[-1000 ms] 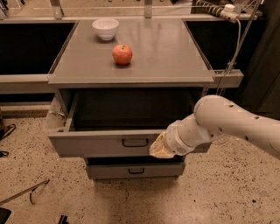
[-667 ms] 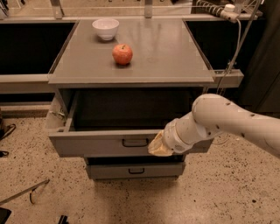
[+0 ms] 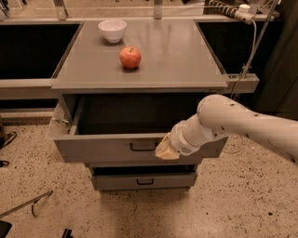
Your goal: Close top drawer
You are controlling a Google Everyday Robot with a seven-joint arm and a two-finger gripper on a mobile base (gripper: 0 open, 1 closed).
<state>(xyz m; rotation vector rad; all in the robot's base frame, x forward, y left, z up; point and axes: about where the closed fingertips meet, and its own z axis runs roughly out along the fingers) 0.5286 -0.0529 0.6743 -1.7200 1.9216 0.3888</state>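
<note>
The top drawer is a wide grey metal tray pulled out from under the cabinet top, its inside dark and seemingly empty. A small black bar handle sits at the centre of its flat front panel. My gripper is at the end of the white arm coming in from the right. It rests against the front panel just right of the handle, at the panel's top edge. The lower drawer front shows below, pulled out a little.
A red apple and a white bowl sit on the grey cabinet top. A white cable and power strip hang at the right. Speckled floor lies around the cabinet, with dark objects at the left.
The gripper has shifted slightly left along the drawer front, toward the handle. The drawer has been pushed in a little.
</note>
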